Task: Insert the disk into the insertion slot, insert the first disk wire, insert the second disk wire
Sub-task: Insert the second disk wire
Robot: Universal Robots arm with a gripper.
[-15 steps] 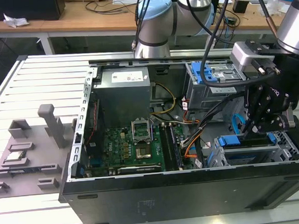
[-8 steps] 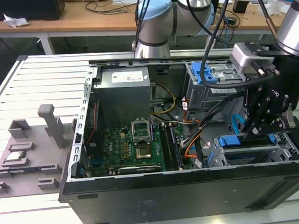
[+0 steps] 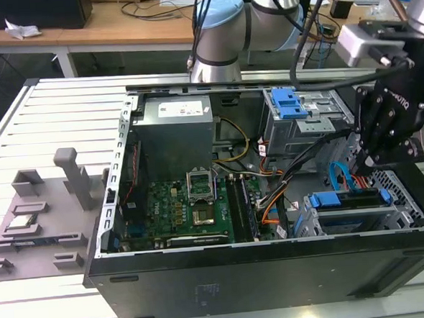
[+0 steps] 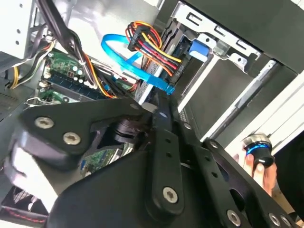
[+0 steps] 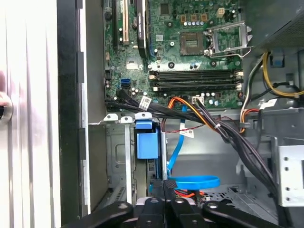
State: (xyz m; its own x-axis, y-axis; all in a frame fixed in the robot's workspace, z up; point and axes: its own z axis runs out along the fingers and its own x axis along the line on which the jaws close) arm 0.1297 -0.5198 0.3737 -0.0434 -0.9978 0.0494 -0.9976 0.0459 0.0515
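While first wrist view shows fingers (image 5: 165, 186) closed on second disk wire (image 5: 194, 182), exterior hides grip.

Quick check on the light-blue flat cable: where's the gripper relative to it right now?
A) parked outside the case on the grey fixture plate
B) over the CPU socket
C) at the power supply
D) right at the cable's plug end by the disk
D: in the second wrist view the gripper sits at the end of the light-blue cable, beside the multicoloured wire bundle at the disk.
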